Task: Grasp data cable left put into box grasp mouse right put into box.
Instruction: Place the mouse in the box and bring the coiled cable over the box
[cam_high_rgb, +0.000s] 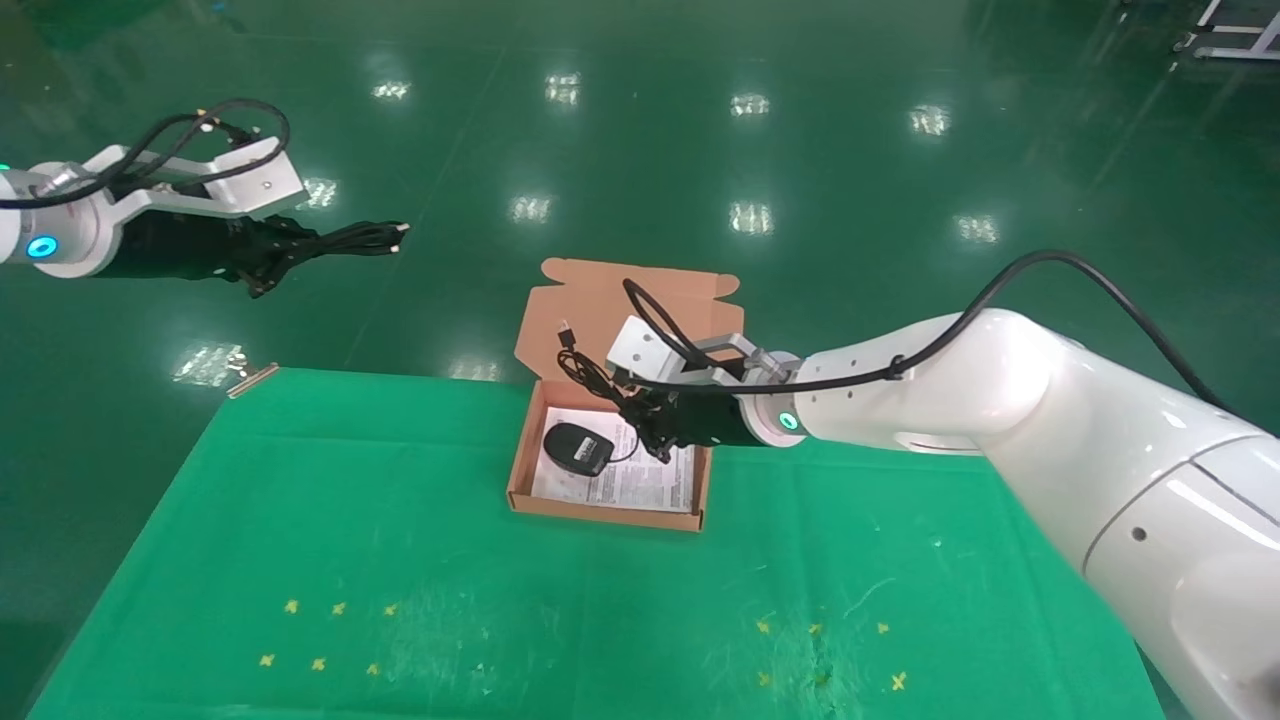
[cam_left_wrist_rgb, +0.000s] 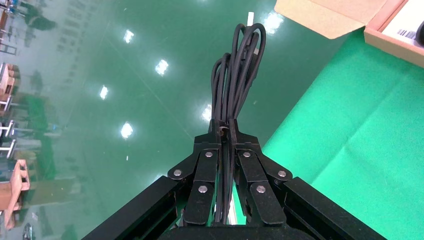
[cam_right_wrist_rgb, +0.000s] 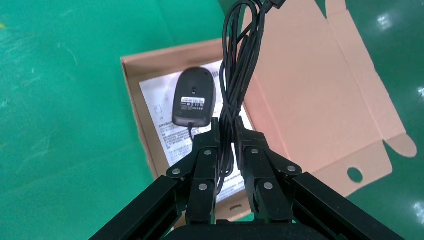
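My left gripper is shut on the data cable, a black coiled bundle held in the air past the table's back left corner; it also shows in the left wrist view, pinched between the jaws of the left gripper. The mouse lies in the box, label up in the right wrist view. My right gripper hovers over the box's right half, shut on the mouse's bundled cord, whose plug sticks up towards the lid.
The box stands at the back middle of the green cloth table, its lid open and leaning away. A metal clip grips the cloth at the table's back left corner. Yellow marks dot the front of the cloth.
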